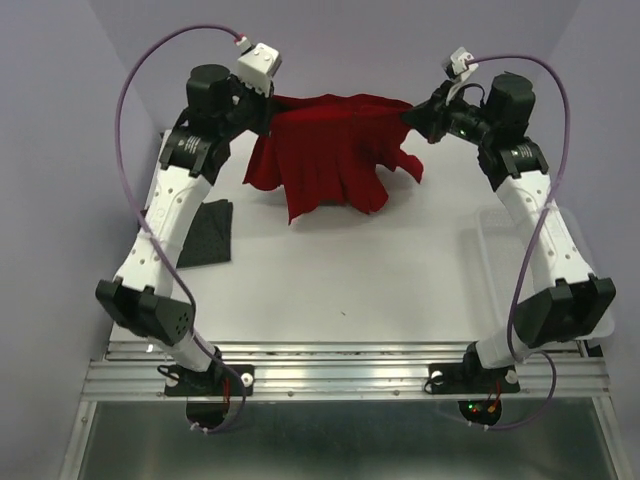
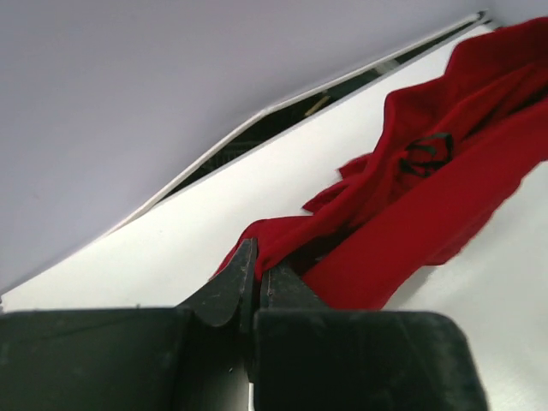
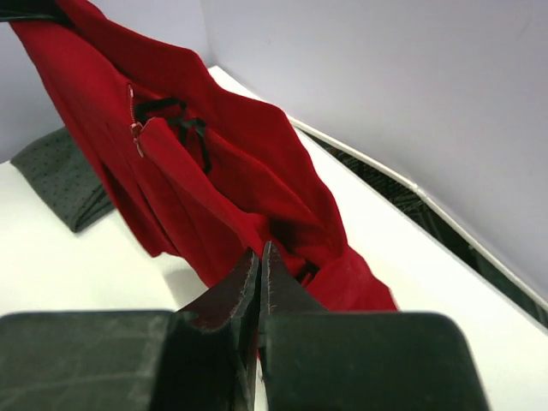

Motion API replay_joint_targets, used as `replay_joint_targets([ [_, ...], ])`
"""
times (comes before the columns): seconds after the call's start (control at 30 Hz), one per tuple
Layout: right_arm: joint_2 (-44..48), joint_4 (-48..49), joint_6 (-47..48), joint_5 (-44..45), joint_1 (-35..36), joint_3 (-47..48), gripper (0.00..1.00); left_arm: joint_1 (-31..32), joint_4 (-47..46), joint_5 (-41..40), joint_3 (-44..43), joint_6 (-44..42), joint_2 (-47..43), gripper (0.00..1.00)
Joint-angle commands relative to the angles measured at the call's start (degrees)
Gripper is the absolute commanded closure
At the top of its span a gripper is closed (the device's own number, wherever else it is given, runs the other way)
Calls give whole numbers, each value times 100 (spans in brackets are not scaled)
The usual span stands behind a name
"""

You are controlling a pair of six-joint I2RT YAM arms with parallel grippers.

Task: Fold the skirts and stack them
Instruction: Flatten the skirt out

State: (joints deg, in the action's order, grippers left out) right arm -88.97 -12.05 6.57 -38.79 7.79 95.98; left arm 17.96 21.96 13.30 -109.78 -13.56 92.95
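Red cloth is what both my grippers have hold of. My left gripper (image 1: 262, 120) is clamped on one top corner of the red skirt (image 1: 330, 160) and my right gripper (image 1: 418, 118) on the other. Each wrist view shows its jaws pressed together with fabric pinched between them. The skirt hangs stretched between them over the far side of the table (image 1: 350, 290), its lower folds draping loose and clear of the surface. The grey skirt (image 1: 205, 233) lies flat on the left of the table, well apart from the red one, in a neat oblong that I take to be folded already. So I judge the job about half done: the red skirt is not yet laid out, folded or set on the grey one. As for writing, I find none to read; thin black loops show inside the waist, and no label is legible.
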Motion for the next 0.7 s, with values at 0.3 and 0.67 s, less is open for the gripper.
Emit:
replay_joint_targets([
  [0.3, 1383, -2169, 1109, 1110, -269, 861, 99, -249, 511, 982, 1484, 1232, -2246, 100],
  [0.67, -619, -1940, 829, 618, 20, 402, 65, -231, 985, 525, 1181, 1462, -316, 54],
])
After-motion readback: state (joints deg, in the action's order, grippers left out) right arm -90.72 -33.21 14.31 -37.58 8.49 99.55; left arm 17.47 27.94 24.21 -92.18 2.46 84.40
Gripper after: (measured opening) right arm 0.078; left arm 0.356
